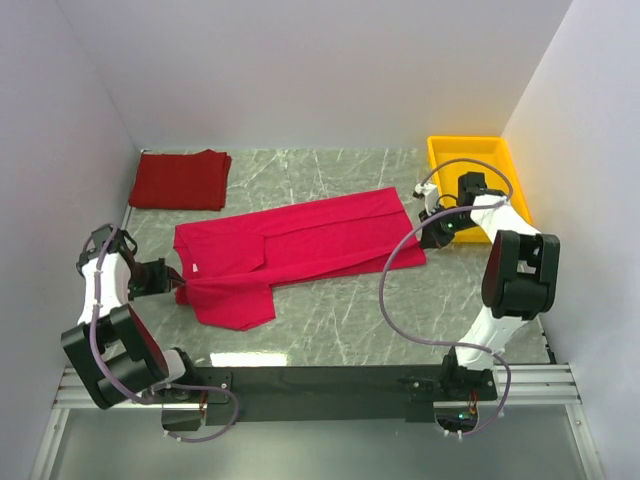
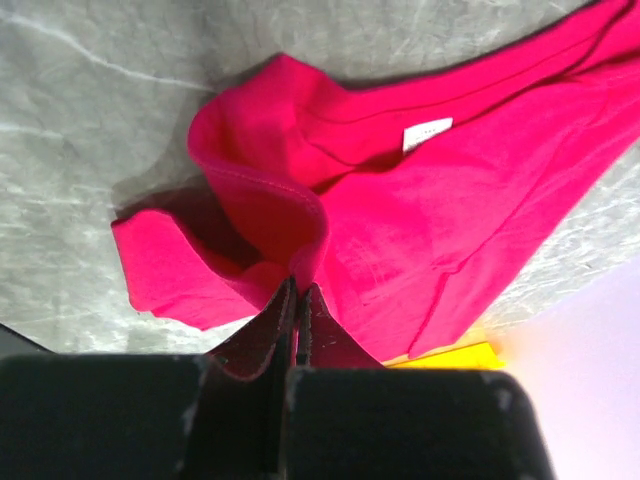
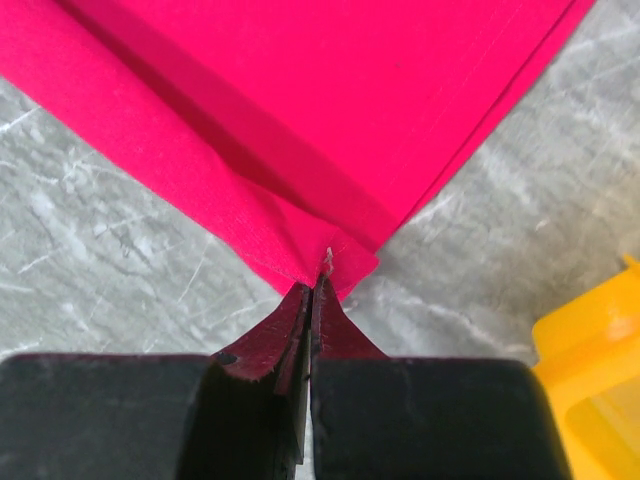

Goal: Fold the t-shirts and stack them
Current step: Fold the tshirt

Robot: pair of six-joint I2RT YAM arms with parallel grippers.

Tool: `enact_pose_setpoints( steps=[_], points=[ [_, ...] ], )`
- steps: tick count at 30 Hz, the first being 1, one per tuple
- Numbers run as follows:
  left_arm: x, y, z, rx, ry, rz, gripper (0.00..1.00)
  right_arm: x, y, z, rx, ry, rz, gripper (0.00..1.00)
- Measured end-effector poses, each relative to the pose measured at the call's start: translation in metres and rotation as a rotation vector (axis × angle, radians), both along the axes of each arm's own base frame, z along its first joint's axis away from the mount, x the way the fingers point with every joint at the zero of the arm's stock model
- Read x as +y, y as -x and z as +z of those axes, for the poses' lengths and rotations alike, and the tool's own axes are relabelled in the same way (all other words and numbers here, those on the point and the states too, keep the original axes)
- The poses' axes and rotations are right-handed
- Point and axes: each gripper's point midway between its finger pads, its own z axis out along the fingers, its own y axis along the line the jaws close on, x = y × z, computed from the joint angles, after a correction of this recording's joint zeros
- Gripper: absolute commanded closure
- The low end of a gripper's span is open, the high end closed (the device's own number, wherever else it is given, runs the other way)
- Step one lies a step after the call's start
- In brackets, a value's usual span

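The bright crimson t-shirt (image 1: 310, 240) lies stretched across the middle of the table, partly folded lengthwise, its white neck label (image 1: 196, 268) near the left end. The label also shows in the left wrist view (image 2: 427, 133). My left gripper (image 1: 180, 284) is shut on a bunched fold of the shirt (image 2: 300, 200) at its neck end, fingertips together (image 2: 300, 290). My right gripper (image 1: 428, 236) is shut on the hem corner (image 3: 330, 262) at the shirt's right end. The darker red t-shirt (image 1: 180, 180) lies folded at the back left.
A yellow plastic tray (image 1: 505, 160) stands at the back right, just behind my right gripper, and its corner shows in the right wrist view (image 3: 590, 370). White walls close in the table on the left, back and right. The table is grey marble (image 1: 340, 320).
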Motion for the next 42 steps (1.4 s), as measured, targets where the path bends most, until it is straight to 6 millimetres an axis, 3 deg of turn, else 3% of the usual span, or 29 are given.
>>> enact_pose_setpoints(
  steps=[13, 29, 42],
  points=[
    [0.003, -0.007, -0.021, 0.05, 0.028, -0.036, 0.99, 0.004, -0.013, -0.014, 0.043, 0.002, 0.0, 1.0],
    [0.008, -0.014, -0.027, 0.046, 0.023, -0.055, 0.99, 0.005, -0.015, -0.015, 0.048, 0.017, -0.009, 1.0],
    [0.008, -0.014, -0.027, 0.046, 0.021, -0.058, 0.99, 0.009, -0.032, -0.014, 0.031, 0.015, -0.018, 1.0]
  ],
)
